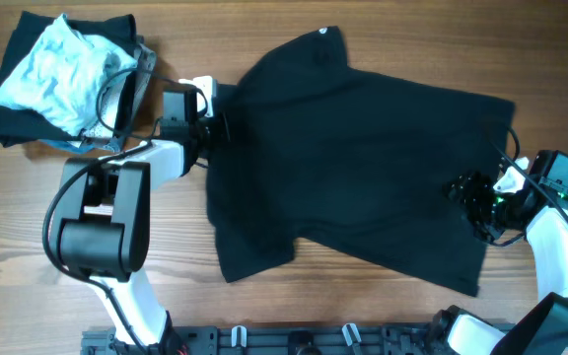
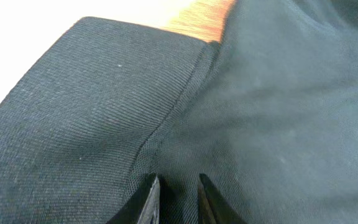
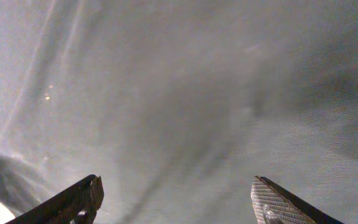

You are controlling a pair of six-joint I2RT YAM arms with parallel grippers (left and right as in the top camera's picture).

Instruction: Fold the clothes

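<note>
We're on the left claw [image 1: 212, 126], its fingers [image 2: 149, 198] drawn close together with a fold of the black shirt [image 1: 363, 168] pinched between them, right by the ribbed hem. The shirt spreads flat across the table [image 1: 8, 247] from this claw over to the right claw [image 1: 473, 194], which hangs wide apart with cloth under both fingertips and grips nothing. Behind the left claw, a crumpled pale blue garment [image 1: 52, 69] lies piled on a black garment [image 1: 18, 123].
</note>
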